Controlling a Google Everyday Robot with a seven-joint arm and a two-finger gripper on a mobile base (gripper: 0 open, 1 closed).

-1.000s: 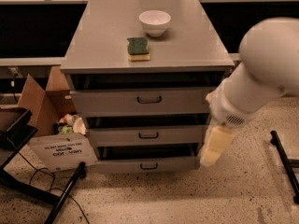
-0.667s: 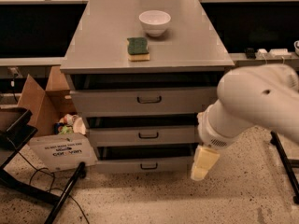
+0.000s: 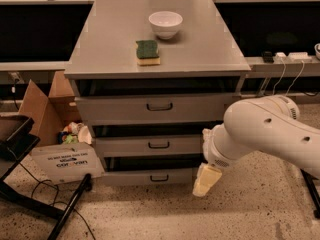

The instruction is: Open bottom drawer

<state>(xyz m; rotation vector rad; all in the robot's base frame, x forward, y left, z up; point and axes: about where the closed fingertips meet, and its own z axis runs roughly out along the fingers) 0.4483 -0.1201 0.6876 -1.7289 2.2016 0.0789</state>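
Note:
The bottom drawer (image 3: 150, 177) is the lowest and slimmest of three grey fronts in the cabinet, with a small dark bar handle (image 3: 159, 178). It stands closed. My gripper (image 3: 206, 180) hangs from the white arm (image 3: 265, 134) just right of the drawer's front, level with it and apart from the handle. The mid drawer (image 3: 150, 145) and the top drawer (image 3: 155, 107) are above it, both closed.
On the cabinet top (image 3: 100, 49) sit a white bowl (image 3: 165, 24) and a green-and-yellow sponge (image 3: 148, 52). A cardboard box (image 3: 50, 129) with rubbish stands at the cabinet's left. A black stand's legs (image 3: 65, 209) cross the floor at the lower left.
My arm has swung left and downward, bringing the gripper from beside the cabinet's right edge down to the level of the bottom drawer.

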